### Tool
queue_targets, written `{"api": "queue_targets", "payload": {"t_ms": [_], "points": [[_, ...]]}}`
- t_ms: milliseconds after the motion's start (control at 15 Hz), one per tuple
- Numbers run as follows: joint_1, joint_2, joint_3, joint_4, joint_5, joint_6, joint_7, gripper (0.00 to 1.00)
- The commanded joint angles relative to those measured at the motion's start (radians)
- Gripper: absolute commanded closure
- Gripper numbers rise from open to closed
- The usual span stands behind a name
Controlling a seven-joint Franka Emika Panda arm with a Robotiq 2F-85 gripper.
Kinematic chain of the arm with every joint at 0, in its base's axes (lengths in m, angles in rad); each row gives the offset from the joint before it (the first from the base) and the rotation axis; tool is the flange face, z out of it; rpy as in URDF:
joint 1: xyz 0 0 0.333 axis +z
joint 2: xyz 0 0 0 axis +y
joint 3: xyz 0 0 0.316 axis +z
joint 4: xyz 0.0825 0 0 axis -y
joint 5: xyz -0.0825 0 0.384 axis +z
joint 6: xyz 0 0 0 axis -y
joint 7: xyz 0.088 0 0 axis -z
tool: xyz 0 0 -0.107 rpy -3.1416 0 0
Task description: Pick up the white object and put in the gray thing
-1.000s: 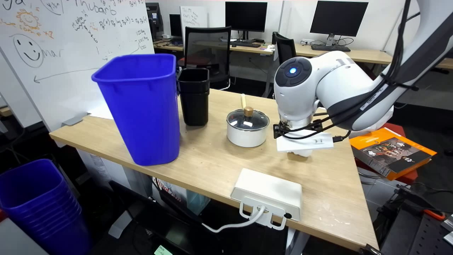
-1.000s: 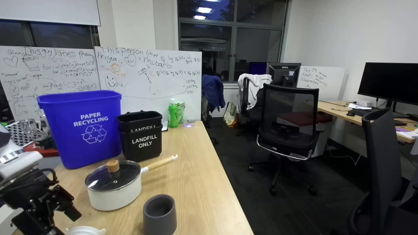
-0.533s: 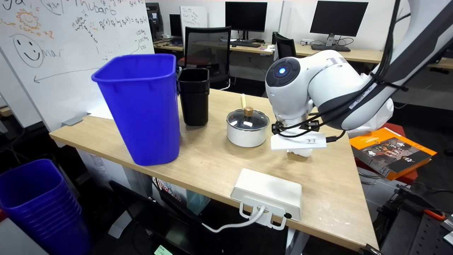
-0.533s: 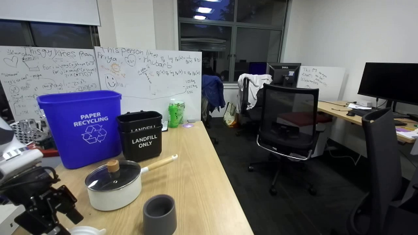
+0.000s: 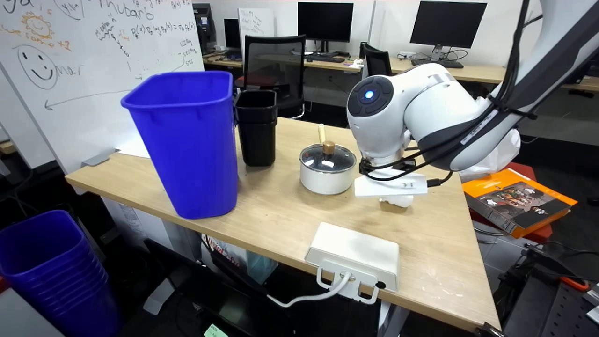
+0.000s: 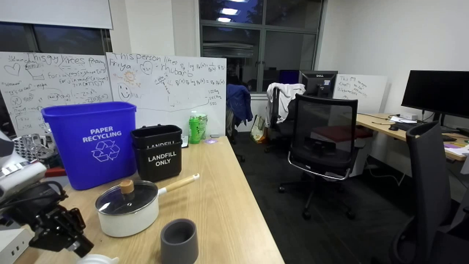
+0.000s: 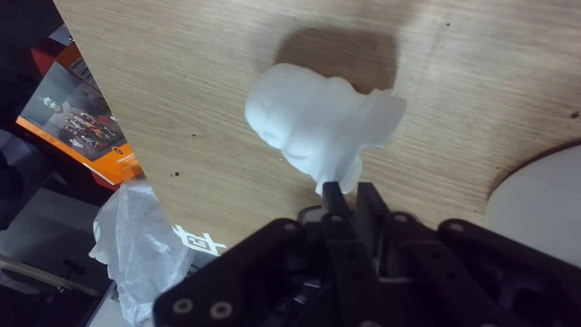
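Note:
The white object, a lumpy figure, lies on the table; only parts of it show beside the arm and at the lower edge of an exterior view. Above its narrow end is my gripper, its fingers a small gap apart with nothing seen between them. One fingertip overlaps the object in the wrist view; whether they touch I cannot tell. The gray thing, a round cup, stands upright beside the pot. In the wrist view a rounded grey shape behind the fingers may be that cup.
A white lidded pot with a wooden handle stands near the gripper. Farther along are a blue bin and black bins. A white box with a cable sits at the table edge; an orange book lies beyond it.
In both exterior views the arm has shifted a little, leftward in the view with the cable box. The gripper's jaws have drawn much closer together. The white object has not visibly moved.

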Motion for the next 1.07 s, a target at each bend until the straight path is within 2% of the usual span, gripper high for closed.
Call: {"api": "queue_targets", "payload": {"t_ms": [0,67,133,200,333,467,667,800,867,1000], "points": [[0.013,0.001,-0.007,-0.006,-0.015,-0.031,0.008,1.00],[0.012,0.002,-0.006,-0.005,-0.011,-0.036,0.006,0.97],[0.012,0.002,-0.005,-0.004,-0.007,-0.038,0.004,0.89],[0.011,0.002,-0.004,-0.004,-0.004,-0.040,0.003,0.86],[0.011,0.002,-0.004,-0.004,-0.004,-0.041,0.001,0.88],[0.009,0.001,-0.003,-0.004,-0.004,-0.037,0.001,0.99],[0.008,0.000,-0.003,-0.008,0.001,-0.039,-0.001,1.00],[0.007,-0.001,-0.003,-0.011,0.000,-0.041,-0.001,0.92],[0.007,-0.001,-0.003,-0.013,0.001,-0.042,-0.001,0.99],[0.008,-0.003,-0.006,-0.012,-0.008,-0.047,0.007,1.00]]}}
